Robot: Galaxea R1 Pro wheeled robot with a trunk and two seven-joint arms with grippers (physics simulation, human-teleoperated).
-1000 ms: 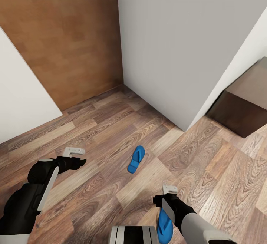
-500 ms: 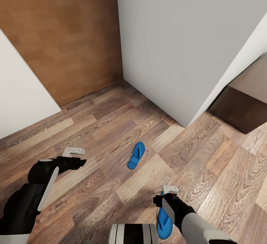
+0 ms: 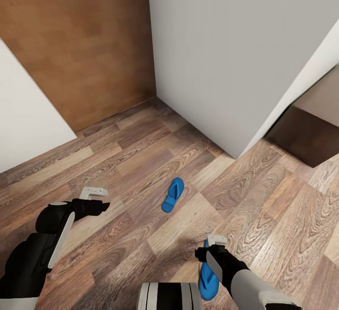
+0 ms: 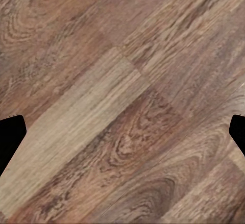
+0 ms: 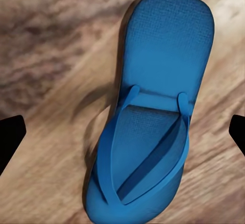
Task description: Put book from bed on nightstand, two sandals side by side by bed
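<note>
Two bright blue sandals lie apart on the wood-plank floor. One sandal (image 3: 173,194) lies in the open middle of the floor. The other sandal (image 3: 207,279) (image 5: 148,112) lies close to my base, directly under my right gripper (image 3: 214,246) (image 5: 122,137). That gripper hovers above it, open, its fingertips spread to either side of the sole. My left gripper (image 3: 100,199) (image 4: 122,137) hangs open over bare floor, holding nothing. The book and the bed are out of view.
A pale wall corner (image 3: 226,65) juts into the floor ahead. A brown door (image 3: 80,41) stands at the back left, beside a white wall (image 3: 23,117). A dark-brown wooden cabinet (image 3: 306,138) sits at the right edge; I cannot tell whether it is a nightstand.
The whole picture has slid slightly upward, so the camera has moved. Both arms hold the same pose and both sandals lie as before.
</note>
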